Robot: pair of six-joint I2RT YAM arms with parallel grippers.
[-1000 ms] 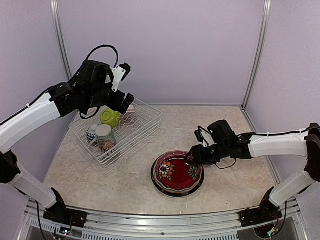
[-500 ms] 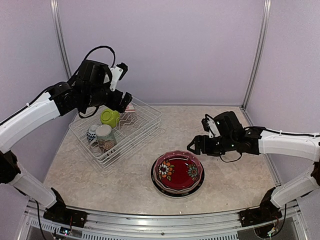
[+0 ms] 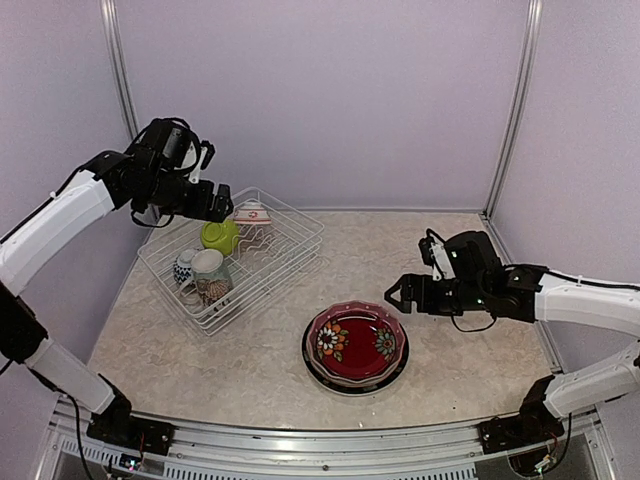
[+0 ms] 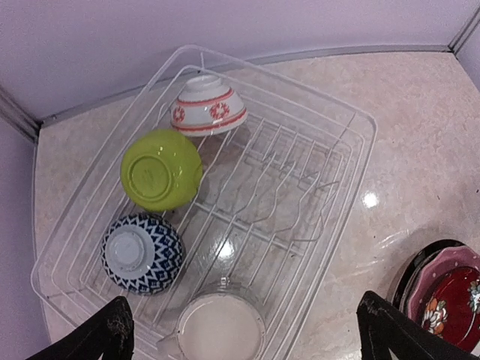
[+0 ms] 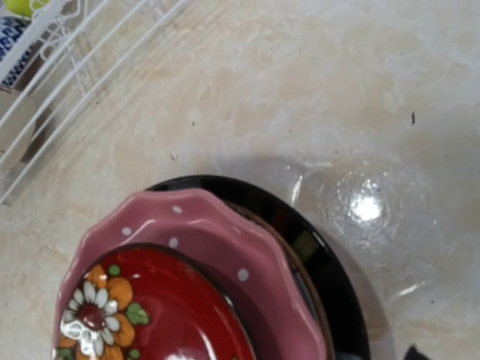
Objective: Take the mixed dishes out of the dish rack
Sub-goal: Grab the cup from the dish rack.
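Note:
The white wire dish rack (image 3: 285, 250) stands at the back left. It holds a red-white patterned bowl (image 3: 252, 212), a lime green bowl (image 3: 220, 236), a blue-white bowl (image 3: 184, 268) and a cream mug (image 3: 210, 279). In the left wrist view the rack (image 4: 352, 150) shows from above, with the red-white bowl (image 4: 208, 105), green bowl (image 4: 161, 169) and blue-white bowl (image 4: 141, 253) upside down, and the mug (image 4: 221, 326). My left gripper (image 3: 213, 199) hangs open and empty above the rack. My right gripper (image 3: 396, 293) is open and empty, just right of the plate stack: red floral plate (image 5: 150, 315), pink dotted plate (image 5: 225, 247), black-rimmed plate (image 5: 330, 255).
The plate stack (image 3: 355, 345) sits on the marble-look table near the front centre. A rack corner (image 5: 75, 52) shows at the top left of the right wrist view. Purple walls and metal posts enclose the back and sides.
My right gripper has drawn back from the plate stack's rim, up and to the right. My left arm has swung left and down above the rack.

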